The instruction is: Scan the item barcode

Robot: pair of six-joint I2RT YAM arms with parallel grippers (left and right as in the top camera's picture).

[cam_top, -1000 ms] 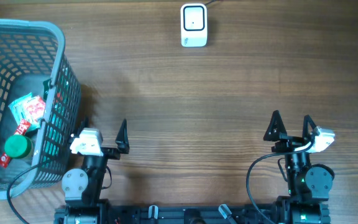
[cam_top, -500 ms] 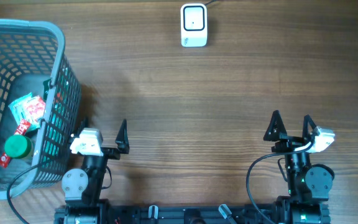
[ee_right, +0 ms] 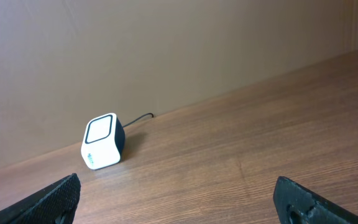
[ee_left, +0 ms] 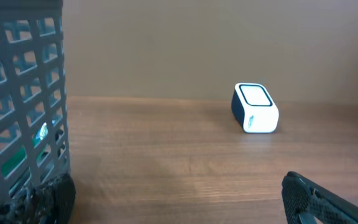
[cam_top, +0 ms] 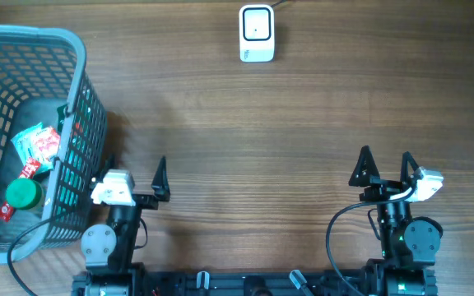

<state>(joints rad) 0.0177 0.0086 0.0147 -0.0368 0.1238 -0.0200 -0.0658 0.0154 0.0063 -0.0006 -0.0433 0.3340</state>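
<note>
Wood-grain brown surface [cam_top: 303, 123] is carrying everything we are logging. The task is sitting at its very first step: no item is lifted and nothing is facing the reader.

We are counting one white box-shaped barcode scanner [cam_top: 256, 33], standing at the far edge near the middle, with one thin dark cable [ee_right: 143, 117] trailing off behind it. One grey plastic lattice basket [cam_top: 72, 90] is occupying the far left. Inside it we are making out a red-and-white packet [cam_top: 39, 146], a round green-capped container [cam_top: 23, 194], and a further scrap of red packaging low in the corner. The mesh is hiding enough that we are not committing to an exact item count. So the things to be scanned are all lying in the basket, well apart from the scanner.

Two arms are parked at the near edge. The left gripper [cam_top: 136, 168] is hanging just beside the basket wall with its jaws spread fully wide and nothing between them. The right gripper [cam_top: 385, 160] is likewise gaping wide and empty, on the opposite side.

We are judging that the next move is falling to the left arm: rising over the rim, dropping into the basket and pinching one item. The packets are looking limp, and the barcode side is not readable from here.
</note>
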